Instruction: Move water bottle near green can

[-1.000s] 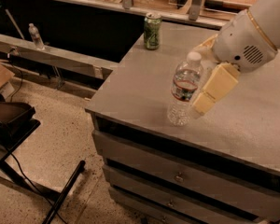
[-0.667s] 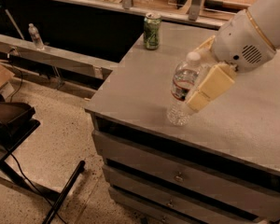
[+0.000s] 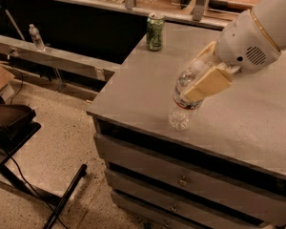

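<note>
The water bottle (image 3: 180, 114) is clear with a white cap and a red and dark label. It is held tilted on the grey counter top (image 3: 148, 89), with its base turned toward the camera. My gripper (image 3: 189, 82) is shut on the water bottle's upper half, one tan finger (image 3: 207, 84) across its front. The green can (image 3: 155, 31) stands upright at the counter's far left corner, well apart from the bottle and beyond it.
The counter has drawers (image 3: 181, 180) below its front edge. A second small bottle (image 3: 36, 37) stands on a low ledge at far left. A black stand (image 3: 9, 123) with cables sits on the floor at left. Shelving runs behind the counter.
The water bottle stood upright on the counter with the gripper around it. Now it is tilted with its base still on the surface. The can has not moved.
</note>
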